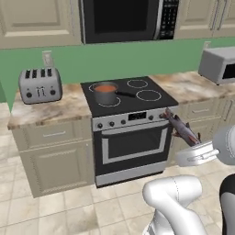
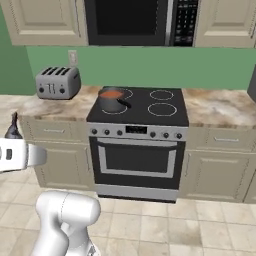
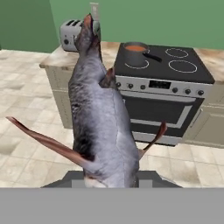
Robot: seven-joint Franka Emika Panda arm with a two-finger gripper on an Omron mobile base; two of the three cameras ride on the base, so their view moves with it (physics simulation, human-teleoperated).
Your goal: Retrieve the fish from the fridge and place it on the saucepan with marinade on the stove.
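We see the gripper [image 1: 196, 146] clenched on the head end of the fish [image 1: 182, 129], which juts from the jaws, up and toward the stove [image 1: 131, 112], in the air in front of the stove's front right corner and touching nothing else. On the stove's front left burner stands the saucepan [image 1: 105, 93], upright, the orange-red marinade [image 1: 106, 88] filling its top and its black handle pointing toward the right side of the cooktop. We note a toaster [image 1: 40, 85] at the back of the counter [image 1: 50, 109] left of the stove, well apart from the saucepan.
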